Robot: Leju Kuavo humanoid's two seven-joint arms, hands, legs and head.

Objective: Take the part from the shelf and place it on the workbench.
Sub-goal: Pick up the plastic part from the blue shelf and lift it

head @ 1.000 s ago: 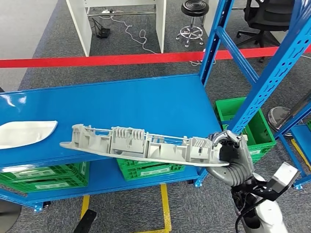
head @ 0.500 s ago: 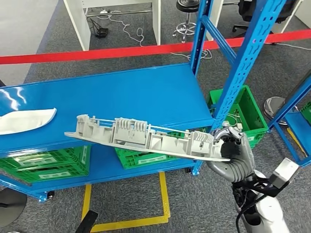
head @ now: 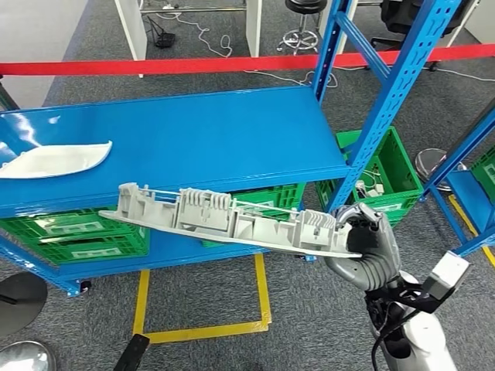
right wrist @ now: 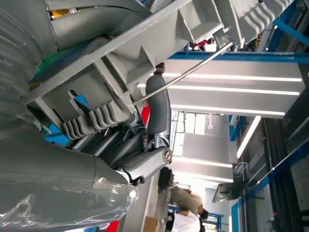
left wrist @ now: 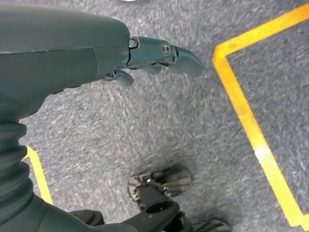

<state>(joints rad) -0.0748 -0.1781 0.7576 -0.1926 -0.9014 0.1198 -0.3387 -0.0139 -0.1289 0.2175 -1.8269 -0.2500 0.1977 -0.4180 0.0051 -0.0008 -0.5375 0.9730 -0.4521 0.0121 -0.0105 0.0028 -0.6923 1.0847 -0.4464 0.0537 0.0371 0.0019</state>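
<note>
1. Nearest in the head view, the right hand [head: 363, 246] comes up from the lower right on its silver arm, fingers wrapped round one end of the long grey plastic part [head: 224, 220].
2. The right wrist view shows that grip close up: dark fingers [right wrist: 157, 107] curl over the ribbed underside of the part [right wrist: 109, 82], with a thin metal rod [right wrist: 184, 73] running along it.
3. The part is held in the air, nearly level. It stretches from the hand toward the left, in front of the near edge of the blue shelf [head: 192, 139], and touches nothing but the hand.
4. The left hand [left wrist: 153, 53] hangs over grey carpet beside a line of yellow floor tape [left wrist: 251, 125]. Its fingers are extended and hold nothing, though the angle hides how far apart they are.
5. On the floor just before the shelf, yellow tape marks out a rectangle [head: 201, 328].
6. Green crates [head: 69, 236] sit on the lower level under the shelf top.
7. A white curved panel [head: 56, 160] lies flat at the left end of the shelf top, near its front edge.
8. At the right end stands a blue shelf frame [head: 391, 100] with another green crate [head: 379, 174] at its foot.
9. Farthest back, a red tape line [head: 233, 64] crosses the carpet, with a black stool [head: 306, 19] beyond it.
</note>
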